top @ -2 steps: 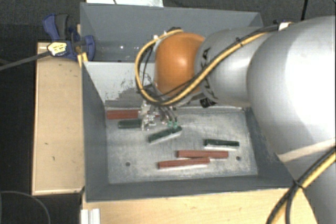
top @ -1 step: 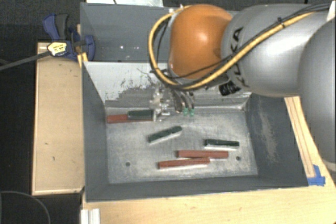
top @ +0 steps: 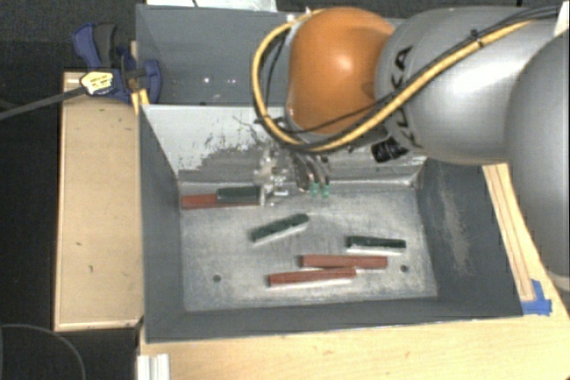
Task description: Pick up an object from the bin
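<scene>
Orange wrist cover (top: 334, 71) overhangs gripper (top: 294, 184); fingers spread, empty. Tilted green stick (top: 279, 228) just nearside of them may pivot free.

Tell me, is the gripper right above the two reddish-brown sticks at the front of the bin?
No, the gripper sits near the back wall by a dark green stick, away from those reddish-brown sticks.

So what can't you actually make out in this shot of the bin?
- Camera view: the bin's back right corner, hidden behind the arm and its orange cover.
- The right end of the dark green stick at the back wall, behind the gripper.
- What kind of sticks these are: too small to tell.
</scene>
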You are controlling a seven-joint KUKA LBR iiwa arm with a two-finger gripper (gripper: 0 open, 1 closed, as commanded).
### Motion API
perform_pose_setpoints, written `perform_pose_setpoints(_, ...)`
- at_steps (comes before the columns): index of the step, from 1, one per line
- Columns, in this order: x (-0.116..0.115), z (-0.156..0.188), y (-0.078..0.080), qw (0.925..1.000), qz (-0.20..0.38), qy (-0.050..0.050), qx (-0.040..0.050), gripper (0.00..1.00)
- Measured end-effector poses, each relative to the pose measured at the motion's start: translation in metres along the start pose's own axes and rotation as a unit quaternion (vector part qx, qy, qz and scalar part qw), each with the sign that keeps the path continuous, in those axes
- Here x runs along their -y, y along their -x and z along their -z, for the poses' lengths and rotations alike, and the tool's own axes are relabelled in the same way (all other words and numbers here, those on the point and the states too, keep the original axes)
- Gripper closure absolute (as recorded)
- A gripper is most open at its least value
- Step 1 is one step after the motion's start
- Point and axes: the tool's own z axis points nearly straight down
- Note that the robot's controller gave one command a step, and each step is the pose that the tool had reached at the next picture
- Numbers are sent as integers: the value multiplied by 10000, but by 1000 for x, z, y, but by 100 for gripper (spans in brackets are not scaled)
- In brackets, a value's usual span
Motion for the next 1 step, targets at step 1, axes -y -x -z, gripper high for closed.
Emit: perform_pose_setpoints(1,2,18,0,9986,-523,-12,-35,100)
